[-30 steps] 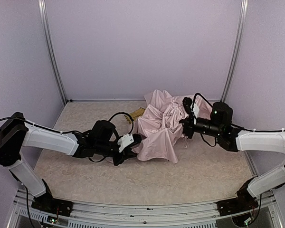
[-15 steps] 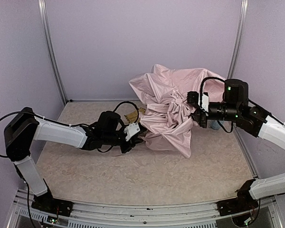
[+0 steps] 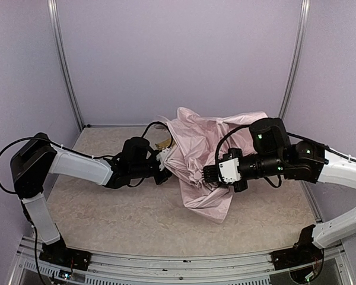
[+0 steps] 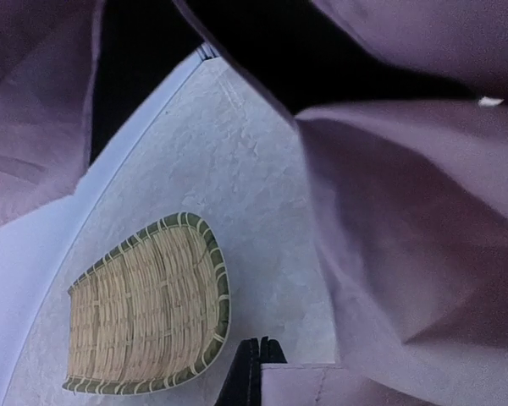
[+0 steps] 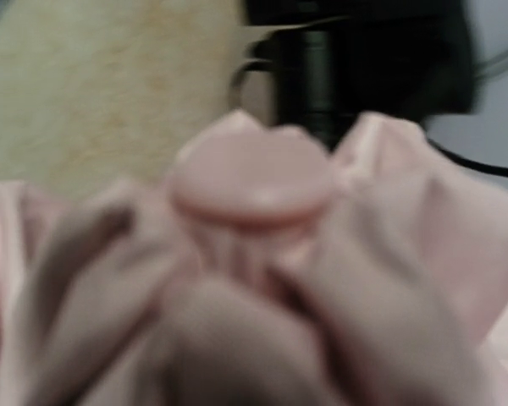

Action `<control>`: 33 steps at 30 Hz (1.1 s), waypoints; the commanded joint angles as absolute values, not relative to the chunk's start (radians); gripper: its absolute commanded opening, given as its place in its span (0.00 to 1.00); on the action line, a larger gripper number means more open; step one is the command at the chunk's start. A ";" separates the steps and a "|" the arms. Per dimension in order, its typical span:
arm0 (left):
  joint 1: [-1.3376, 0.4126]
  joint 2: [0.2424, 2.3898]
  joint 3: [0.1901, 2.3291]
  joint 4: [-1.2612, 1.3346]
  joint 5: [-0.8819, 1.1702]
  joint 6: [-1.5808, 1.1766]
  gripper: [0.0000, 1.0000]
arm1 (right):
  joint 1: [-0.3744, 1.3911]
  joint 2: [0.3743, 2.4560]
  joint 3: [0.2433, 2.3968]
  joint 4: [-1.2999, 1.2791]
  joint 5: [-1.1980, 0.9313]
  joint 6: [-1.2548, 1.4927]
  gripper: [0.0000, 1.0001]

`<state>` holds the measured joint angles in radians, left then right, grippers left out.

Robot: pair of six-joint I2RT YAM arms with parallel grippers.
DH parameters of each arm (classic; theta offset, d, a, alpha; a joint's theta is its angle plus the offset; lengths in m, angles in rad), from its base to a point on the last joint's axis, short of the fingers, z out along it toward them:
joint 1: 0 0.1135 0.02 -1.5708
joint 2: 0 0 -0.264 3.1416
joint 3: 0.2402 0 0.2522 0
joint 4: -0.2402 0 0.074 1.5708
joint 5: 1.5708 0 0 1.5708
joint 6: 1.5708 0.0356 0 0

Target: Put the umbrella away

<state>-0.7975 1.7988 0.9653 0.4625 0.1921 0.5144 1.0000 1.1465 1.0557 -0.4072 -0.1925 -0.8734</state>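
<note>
The umbrella (image 3: 207, 148) is held up half collapsed above the middle of the tabletop (image 3: 107, 208), with its pink cloth loose and crumpled. I think the cloth may snag or slip away, because it hangs free around both my arms. The woven tray (image 4: 144, 313), just behind the umbrella's left edge, could get pushed. My left fingers (image 4: 251, 376) are clenched at that edge. My right fingers (image 3: 209, 174) are nearly closed on the umbrella. I can read no writing.

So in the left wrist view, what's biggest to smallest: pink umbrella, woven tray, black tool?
1. Pale pink fabric umbrella, though it is close to the camera.
2. Woven bamboo tray.
3. Black tool, only tips showing.
</note>
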 commanded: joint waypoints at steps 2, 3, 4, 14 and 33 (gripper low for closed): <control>-0.779 1.766 0.897 0.566 0.135 0.490 0.00 | 1.052 1.188 1.008 -0.389 -0.257 -0.845 0.05; -0.771 1.760 0.882 0.577 0.128 0.479 0.00 | 1.054 1.195 0.990 -0.356 -0.274 -0.849 0.04; -0.764 1.756 0.865 0.583 0.123 0.469 0.00 | 1.057 1.205 0.973 -0.323 -0.282 -0.854 0.04; -0.733 1.759 0.739 0.850 -0.054 0.544 0.00 | 1.069 1.354 1.022 -0.272 -0.206 -0.968 0.02; -0.673 1.897 0.818 0.768 -0.234 0.429 0.44 | 1.108 1.593 0.994 -0.195 -0.112 -0.935 0.00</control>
<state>-0.6926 1.9087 0.7815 0.7719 -0.1284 0.5354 1.0763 1.5730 1.0115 -0.1925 -0.1356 -1.0004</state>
